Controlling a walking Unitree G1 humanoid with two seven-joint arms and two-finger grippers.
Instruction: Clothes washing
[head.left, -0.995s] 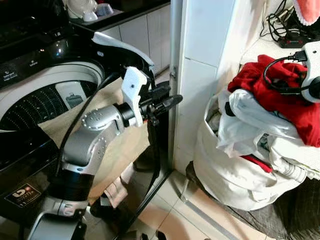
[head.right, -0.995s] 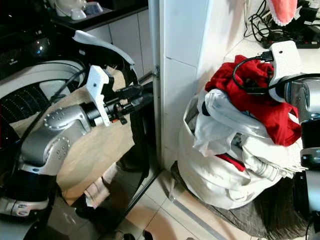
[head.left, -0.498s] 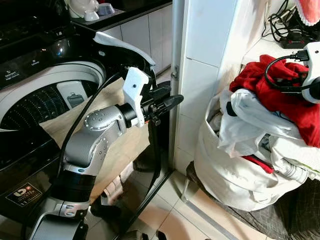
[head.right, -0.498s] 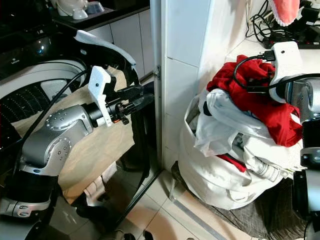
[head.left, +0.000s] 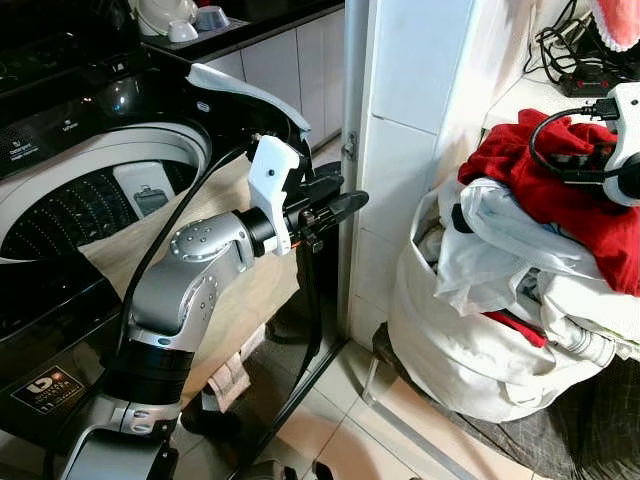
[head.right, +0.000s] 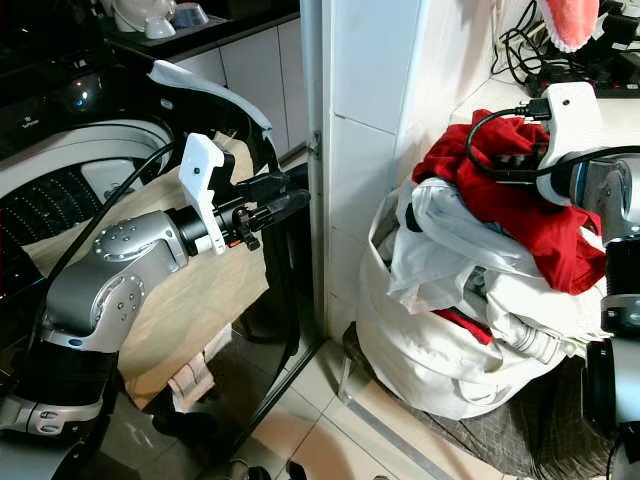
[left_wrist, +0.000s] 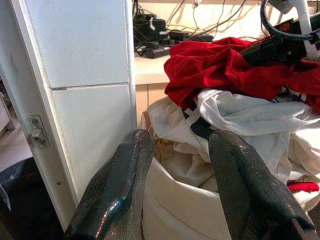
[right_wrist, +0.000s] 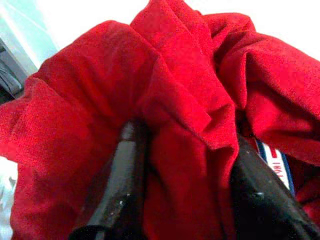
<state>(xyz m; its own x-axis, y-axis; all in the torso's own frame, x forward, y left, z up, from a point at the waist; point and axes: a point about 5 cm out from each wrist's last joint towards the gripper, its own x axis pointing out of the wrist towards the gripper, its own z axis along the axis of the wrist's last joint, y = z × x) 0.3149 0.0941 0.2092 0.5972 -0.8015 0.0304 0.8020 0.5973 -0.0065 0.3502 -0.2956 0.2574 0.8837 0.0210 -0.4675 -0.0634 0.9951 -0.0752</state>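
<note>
On laundry pile, right gripper open on red garment; left gripper released, unmoved.

A black sticker on the washing machine's black front carries a white logo resembling a "b"; its small print is too fine to read.
</note>
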